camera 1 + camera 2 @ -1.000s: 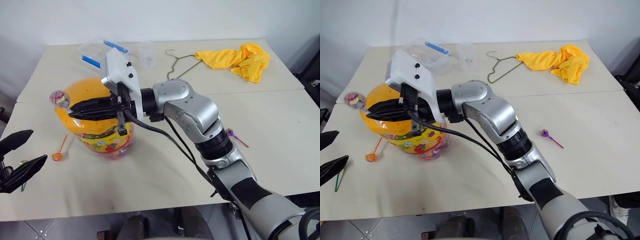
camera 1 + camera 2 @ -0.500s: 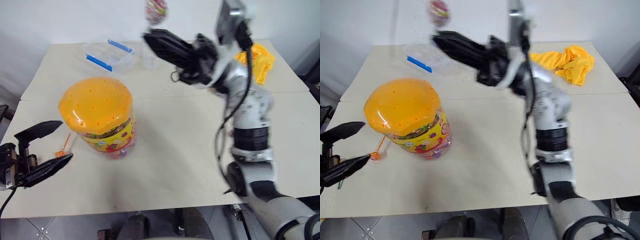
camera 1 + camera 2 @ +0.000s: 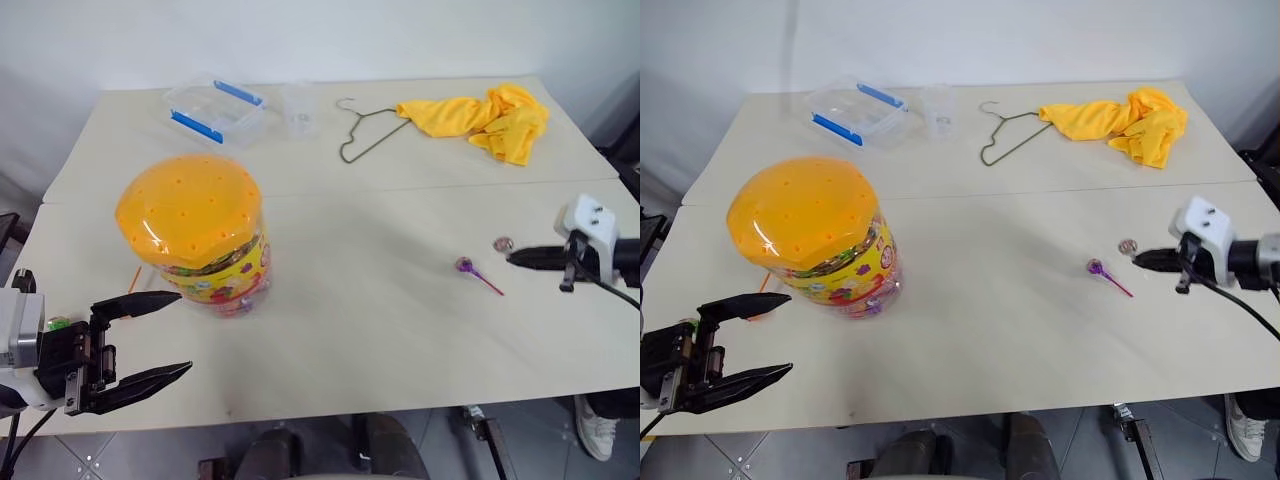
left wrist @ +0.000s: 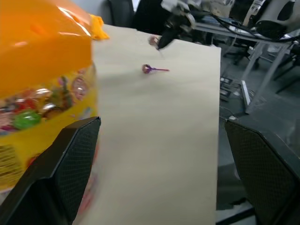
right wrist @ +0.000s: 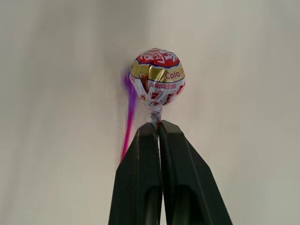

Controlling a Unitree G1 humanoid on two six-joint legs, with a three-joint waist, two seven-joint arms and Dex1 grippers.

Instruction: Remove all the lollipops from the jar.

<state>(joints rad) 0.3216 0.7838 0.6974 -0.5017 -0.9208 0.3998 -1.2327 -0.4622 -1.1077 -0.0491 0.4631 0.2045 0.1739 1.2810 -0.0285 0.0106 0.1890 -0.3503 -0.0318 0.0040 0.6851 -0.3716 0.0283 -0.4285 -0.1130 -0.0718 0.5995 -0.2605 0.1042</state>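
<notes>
So the jar (image 3: 196, 235) sits on the left part of the worktop (image 3: 360, 330), orange dotted lid on, colourful wrappers showing through the clear wall above the yellow label. An orange lollipop (image 3: 133, 279) pokes out just beside it on the left, partly hidden behind the left gripper's finger. The purple lollipop (image 3: 472, 270) lies flat well over on the right side. Right next to that, the right gripper (image 3: 1137, 260) has its fingers pinched together on the stick of a whitish lollipop (image 5: 157, 78) with a red and gold wrapper, held just above the surface near the purple one. The left gripper (image 3: 160, 335) hangs off the front left edge near the jar, fingers spread wide, nothing in them. At the back: a clear box with blue clips (image 3: 214, 108), a small clear cup (image 3: 299, 109), a wire hanger (image 3: 364, 132) and a yellow cloth (image 3: 482, 115).
</notes>
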